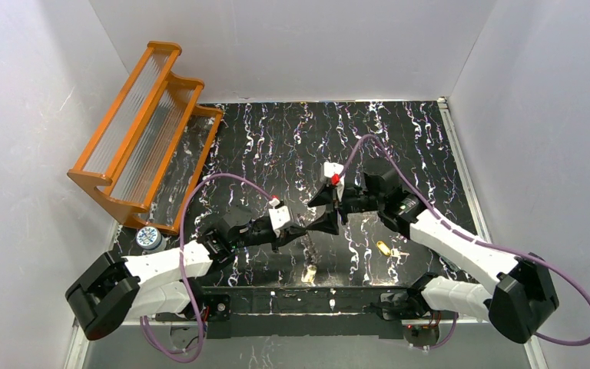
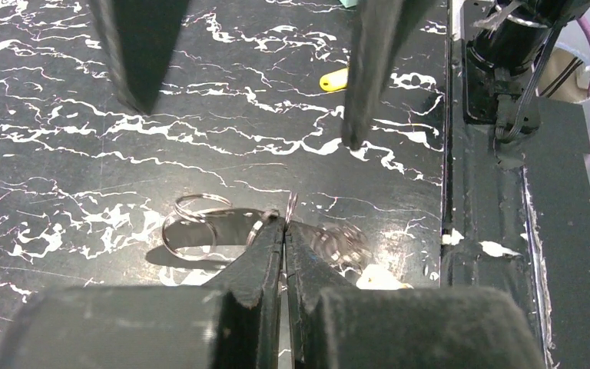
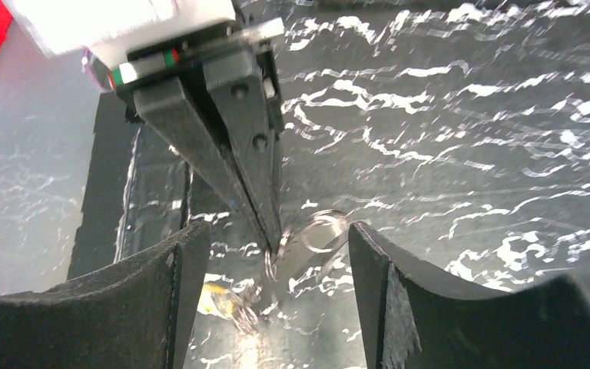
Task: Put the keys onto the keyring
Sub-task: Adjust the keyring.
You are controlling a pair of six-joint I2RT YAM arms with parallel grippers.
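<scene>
My left gripper (image 2: 284, 223) is shut on the keyring (image 2: 290, 204), pinching the thin silver wire edge-on. A second loop of the keyring (image 2: 192, 223) lies out to the left over the black marbled table. In the right wrist view the left fingers (image 3: 253, 169) come down to the keyring (image 3: 323, 231). My right gripper (image 3: 276, 238) stands open around that spot, touching nothing. A blurred key (image 3: 219, 300) with a yellow head hangs just under the ring; whether it is threaded on I cannot tell. Another yellow key (image 1: 384, 247) lies on the table to the right. The two grippers (image 1: 309, 229) (image 1: 332, 211) meet mid-table.
An orange rack (image 1: 142, 131) with clear ribbed shelves stands at the back left. A small round tin (image 1: 149, 238) sits by its near corner. White walls close in the table on three sides. A black rail (image 1: 299, 300) runs along the near edge between the arm bases.
</scene>
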